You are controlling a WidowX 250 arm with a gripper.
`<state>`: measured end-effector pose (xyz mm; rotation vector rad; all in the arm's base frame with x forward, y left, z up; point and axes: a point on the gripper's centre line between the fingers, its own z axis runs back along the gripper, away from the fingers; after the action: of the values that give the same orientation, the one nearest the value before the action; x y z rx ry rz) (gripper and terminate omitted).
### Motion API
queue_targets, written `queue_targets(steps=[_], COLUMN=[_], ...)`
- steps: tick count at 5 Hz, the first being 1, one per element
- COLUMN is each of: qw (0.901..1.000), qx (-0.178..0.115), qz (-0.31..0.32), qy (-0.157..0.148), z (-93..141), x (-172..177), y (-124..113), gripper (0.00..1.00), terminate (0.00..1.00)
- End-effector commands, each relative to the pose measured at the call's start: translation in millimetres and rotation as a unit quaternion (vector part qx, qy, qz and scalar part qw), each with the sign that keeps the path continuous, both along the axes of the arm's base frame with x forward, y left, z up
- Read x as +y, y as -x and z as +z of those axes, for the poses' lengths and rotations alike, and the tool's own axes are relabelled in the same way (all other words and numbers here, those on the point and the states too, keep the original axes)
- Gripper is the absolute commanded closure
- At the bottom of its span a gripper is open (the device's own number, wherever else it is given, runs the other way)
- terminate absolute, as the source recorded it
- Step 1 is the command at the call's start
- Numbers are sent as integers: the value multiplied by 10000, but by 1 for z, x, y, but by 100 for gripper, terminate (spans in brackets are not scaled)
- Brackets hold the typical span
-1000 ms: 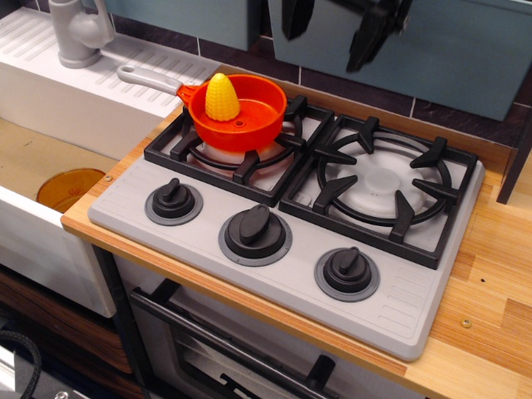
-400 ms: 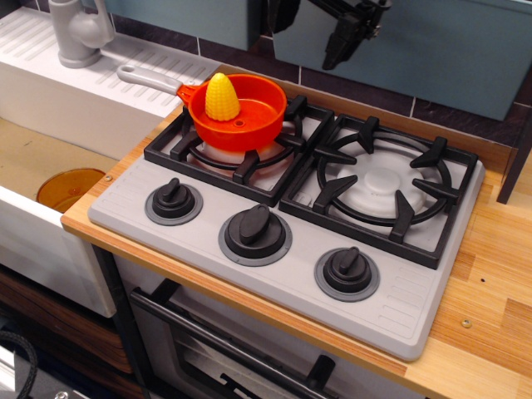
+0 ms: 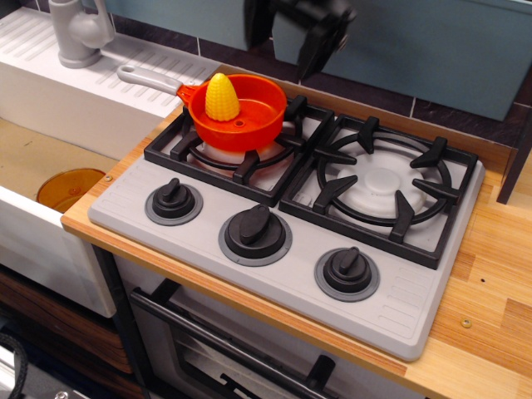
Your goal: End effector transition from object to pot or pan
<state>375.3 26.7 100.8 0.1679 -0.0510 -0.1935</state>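
The bright-orange pan [image 3: 263,110] sits on the left burner of the toy stove, its light-grey handle [image 3: 150,80] pointing back left over the sink's drainboard. A yellow corn cob [image 3: 221,96] stands upright in the pan's left side. My black gripper [image 3: 287,40] hangs at the top edge, above and just behind the pan's right rim. Its two dark fingers [image 3: 319,43] point down, spread apart, with nothing between them. The upper part of the gripper is cut off by the frame.
The grey stove [image 3: 399,312] has two black grates and three black knobs along the front. A white sink with a grey faucet [image 3: 79,29] lies to the left, and an amber-brown disc [image 3: 70,188] lies in its basin. Wooden counter [image 3: 490,291] runs on the right.
The gripper has moved left along the back wall, from above the right burner to above the pan's rear right. The pan and corn have not moved.
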Motion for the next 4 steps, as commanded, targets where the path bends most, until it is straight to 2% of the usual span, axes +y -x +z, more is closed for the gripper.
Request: queue_targets(steps=[1, 3, 4], qw=[9991, 9981, 9982], qx=[-405, -484, -422], qz=[117, 266, 335], qy=[58, 275, 276], z=[-8, -40, -49], x=[7, -3, -6], y=[-2, 1, -1], gripper=[0, 0, 0], terminate=[0, 0, 0])
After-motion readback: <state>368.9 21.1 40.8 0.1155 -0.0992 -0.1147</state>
